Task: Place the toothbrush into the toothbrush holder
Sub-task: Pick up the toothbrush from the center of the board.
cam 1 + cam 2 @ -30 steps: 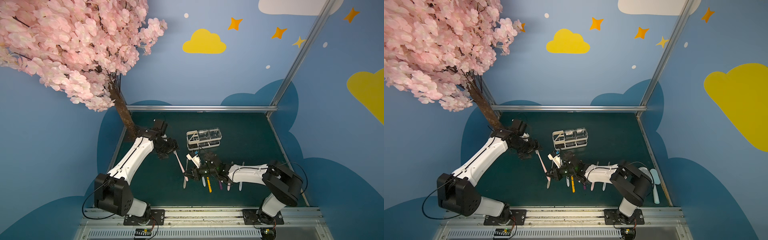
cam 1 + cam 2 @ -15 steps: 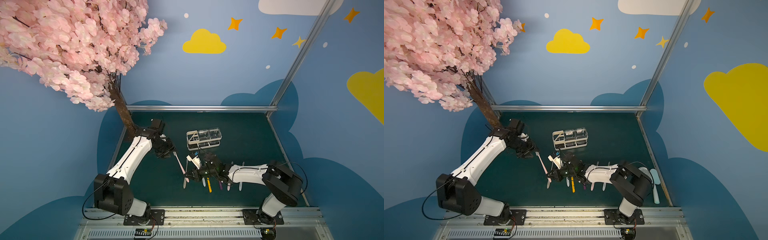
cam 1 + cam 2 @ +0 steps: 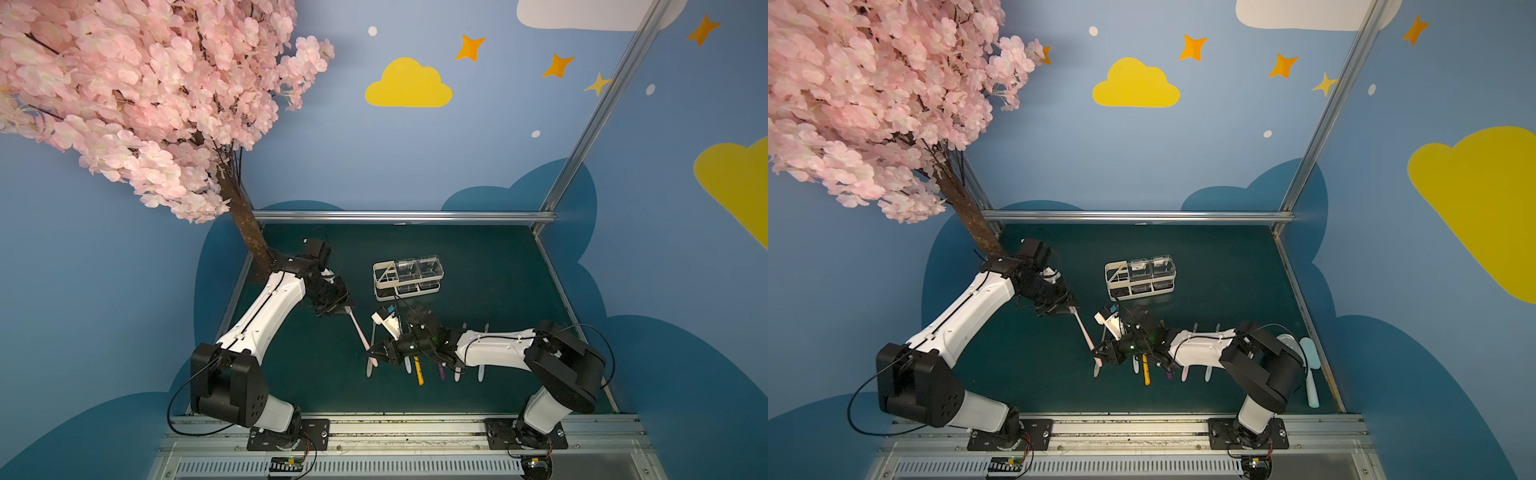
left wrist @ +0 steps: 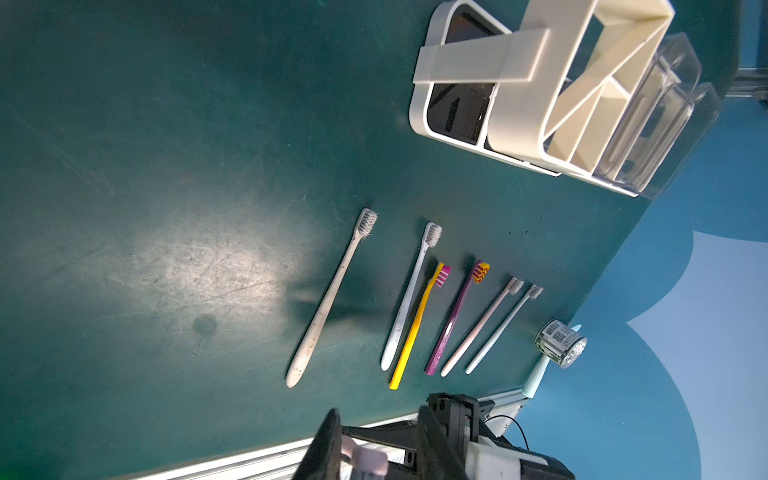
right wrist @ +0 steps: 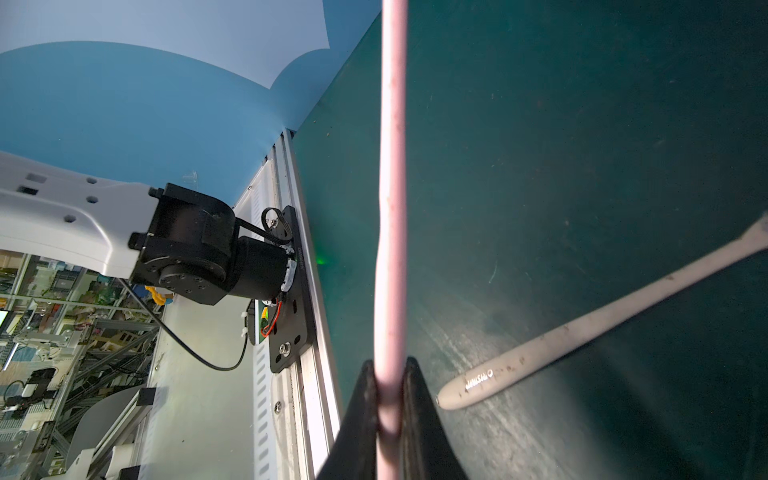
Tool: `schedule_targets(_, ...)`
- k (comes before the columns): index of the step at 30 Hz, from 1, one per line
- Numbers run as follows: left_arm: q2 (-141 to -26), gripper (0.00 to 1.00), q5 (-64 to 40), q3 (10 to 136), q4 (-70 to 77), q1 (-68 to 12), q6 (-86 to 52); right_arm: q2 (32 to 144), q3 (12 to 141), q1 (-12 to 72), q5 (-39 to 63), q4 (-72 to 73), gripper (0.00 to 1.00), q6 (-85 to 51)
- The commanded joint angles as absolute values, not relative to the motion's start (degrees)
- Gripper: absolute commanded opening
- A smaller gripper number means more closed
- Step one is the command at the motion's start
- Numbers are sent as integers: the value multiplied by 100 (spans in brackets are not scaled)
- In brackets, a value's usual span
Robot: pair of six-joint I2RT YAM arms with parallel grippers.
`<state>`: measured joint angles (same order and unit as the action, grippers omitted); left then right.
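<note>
A pink toothbrush (image 3: 360,334) hangs slanted above the green mat between my two grippers. My right gripper (image 5: 388,365) is shut on its handle (image 5: 390,208), low over the mat (image 3: 374,353). My left gripper (image 3: 340,309) is at the bristle end. In the left wrist view the pink head (image 4: 368,457) lies between the jaws against one finger, and the left gripper (image 4: 377,411) still shows a gap on the other side. The white plastic toothbrush holder (image 3: 384,270) with two clear cups stands behind them, apart from both grippers, and shows close in the left wrist view (image 4: 515,116).
Several more toothbrushes lie in a row on the mat, among them a beige one (image 4: 332,299), a yellow one (image 4: 415,328) and a purple one (image 4: 453,320). A small clear jar (image 4: 561,343) sits near the right edge. The tree trunk (image 3: 249,232) stands at the back left corner.
The left gripper's jaws have narrowed around the toothbrush head, and the left arm has shifted slightly. The right gripper keeps its hold on the handle in the same place.
</note>
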<state>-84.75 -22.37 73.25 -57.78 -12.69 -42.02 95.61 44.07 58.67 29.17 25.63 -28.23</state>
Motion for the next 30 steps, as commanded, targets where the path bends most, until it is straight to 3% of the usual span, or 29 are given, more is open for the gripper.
schedule_targets(1,-8483,30,-2343,7260,-5793,-1239,-4171,9520,4496,5892,2893,2483,0,-2751)
schedule_targets(27,-8473,2,-2411,7145,-5804,-1213,-4043,9476,4484,5894,2786,2406,0,-2727)
schedule_targets(28,-8473,2,-2417,7145,-5809,-1206,-4043,9457,4490,5893,2795,2404,4,-2720)
schedule_targets(30,-8479,2,-2425,7163,-5809,-1213,-4035,9388,4476,5890,2791,2336,23,-2675)
